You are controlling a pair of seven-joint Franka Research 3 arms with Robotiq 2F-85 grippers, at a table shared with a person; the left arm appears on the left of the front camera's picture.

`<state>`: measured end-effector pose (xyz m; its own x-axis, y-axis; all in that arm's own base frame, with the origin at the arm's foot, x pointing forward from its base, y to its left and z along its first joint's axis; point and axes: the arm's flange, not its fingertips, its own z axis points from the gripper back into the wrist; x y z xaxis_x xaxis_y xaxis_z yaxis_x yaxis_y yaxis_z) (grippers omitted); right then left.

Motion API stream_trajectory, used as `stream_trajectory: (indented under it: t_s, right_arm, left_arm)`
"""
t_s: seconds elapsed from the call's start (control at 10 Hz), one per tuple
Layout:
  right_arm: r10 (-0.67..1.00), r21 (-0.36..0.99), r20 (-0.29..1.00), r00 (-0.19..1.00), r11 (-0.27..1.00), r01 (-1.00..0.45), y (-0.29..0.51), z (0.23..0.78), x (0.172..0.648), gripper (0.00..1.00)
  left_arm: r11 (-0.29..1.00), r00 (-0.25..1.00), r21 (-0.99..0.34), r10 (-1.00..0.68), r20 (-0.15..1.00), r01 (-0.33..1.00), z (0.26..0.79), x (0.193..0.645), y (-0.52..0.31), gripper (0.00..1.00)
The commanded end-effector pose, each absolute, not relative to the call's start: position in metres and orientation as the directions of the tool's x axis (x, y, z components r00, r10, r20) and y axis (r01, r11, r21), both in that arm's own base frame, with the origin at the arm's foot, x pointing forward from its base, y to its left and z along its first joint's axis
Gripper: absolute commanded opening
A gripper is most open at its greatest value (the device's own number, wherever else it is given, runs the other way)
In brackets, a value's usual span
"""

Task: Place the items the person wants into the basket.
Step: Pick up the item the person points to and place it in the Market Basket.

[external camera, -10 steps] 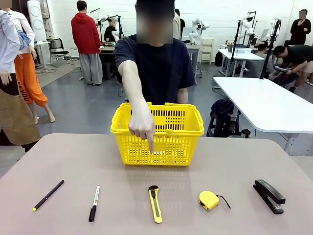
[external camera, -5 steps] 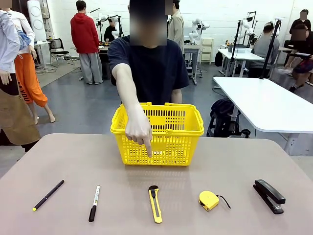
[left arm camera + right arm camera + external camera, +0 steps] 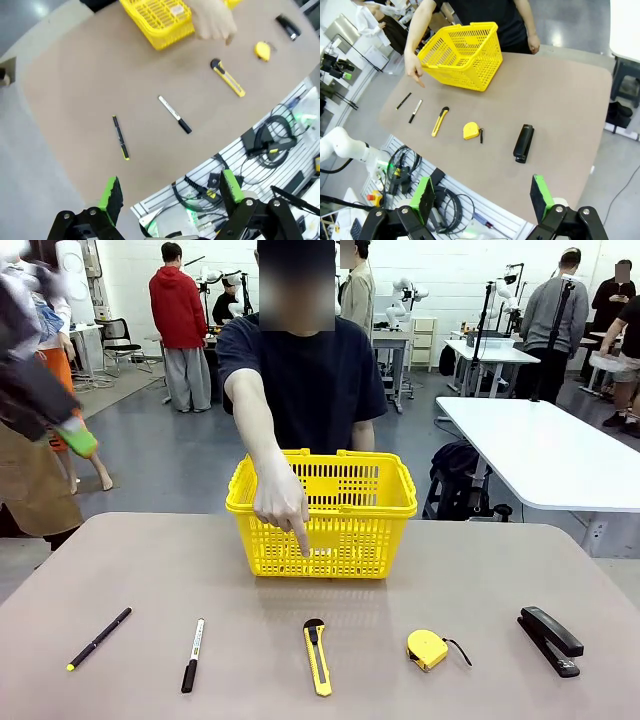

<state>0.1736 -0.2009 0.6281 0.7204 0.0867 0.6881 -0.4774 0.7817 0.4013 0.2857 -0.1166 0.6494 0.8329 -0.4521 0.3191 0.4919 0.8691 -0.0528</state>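
Utility knife (image 3: 229, 80), well apart from open left hand (image 3: 170, 189)

You could read no text: print on the marker (image 3: 193, 652) and the basket (image 3: 370, 530) label (image 3: 176, 9) was too small.

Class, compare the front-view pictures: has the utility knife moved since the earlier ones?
No. The utility knife lies at the same spot on the table, same angle, with the same gap to the tape measure and the basket.

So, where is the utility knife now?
Front view: the utility knife lies mid-table, near side, between the marker and the tape measure.
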Motion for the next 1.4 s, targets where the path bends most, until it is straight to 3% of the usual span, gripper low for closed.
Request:
stream_trajectory:
  t_s: [0.0,0.1,0.6,1.3]
  right_arm:
    - [0.096,0.402,0.696,0.711,0.770,-0.496,-0.203,0.625,0.174,1.00]
    - [0.096,0.402,0.696,0.711,0.770,-0.496,-0.203,0.625,0.174,1.00]
    - [0.096,0.402,0.696,0.711,0.770,-0.496,-0.203,0.625,0.174,1.00]
    - [0.096,0.402,0.696,0.711,0.770,-0.496,-0.203,0.625,0.174,1.00]
  left_arm:
    - [0.913,0.878,0.041,-0.401,0.261,0.405,0.619,0.296,-0.174,1.00]
    - [0.939,0.899,0.092,-0.344,0.272,0.332,0.596,0.297,-0.208,1.00]
    - [0.983,0.943,-0.019,-0.168,0.288,0.181,0.541,0.305,-0.269,1.00]
    - [0.979,0.944,-0.007,-0.196,0.264,0.205,0.541,0.304,-0.273,1.00]
